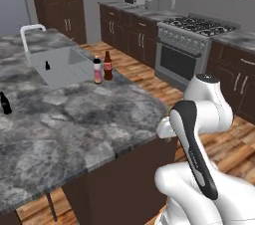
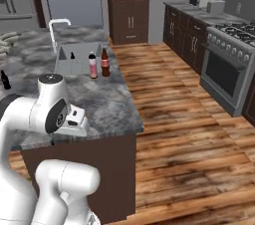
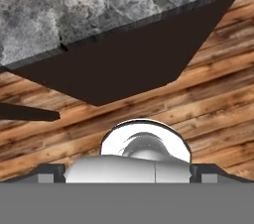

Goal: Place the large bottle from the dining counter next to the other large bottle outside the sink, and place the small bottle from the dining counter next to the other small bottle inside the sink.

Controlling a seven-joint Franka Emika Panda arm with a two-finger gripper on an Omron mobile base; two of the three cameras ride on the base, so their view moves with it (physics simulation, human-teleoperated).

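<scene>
The large dark-brown bottle (image 1: 107, 65) (image 2: 105, 62) with a red label stands upright beside the sink (image 1: 74, 72) (image 2: 63, 63), right next to the pale pink large bottle (image 1: 97, 71) (image 2: 92, 65). Inside the basin stands a small dark bottle (image 1: 47, 65) (image 2: 72, 56). Another small dark bottle (image 1: 5, 103) (image 2: 5, 79) stands on the marbled dining counter (image 1: 74, 119) (image 2: 107, 104), far to the left. My gripper (image 3: 127, 174) hangs off the counter's near corner, facing the counter edge and the wood floor. Its fingertips (image 3: 48, 172) stand wide apart, open and empty.
An arched white faucet (image 1: 30, 30) (image 2: 56, 25) rises behind the sink. The counter's dark side panel (image 3: 129, 59) is close below the hand. A stove (image 1: 191, 45) (image 2: 226, 64) and dark cabinets line the far wall across the wood floor (image 2: 189, 134).
</scene>
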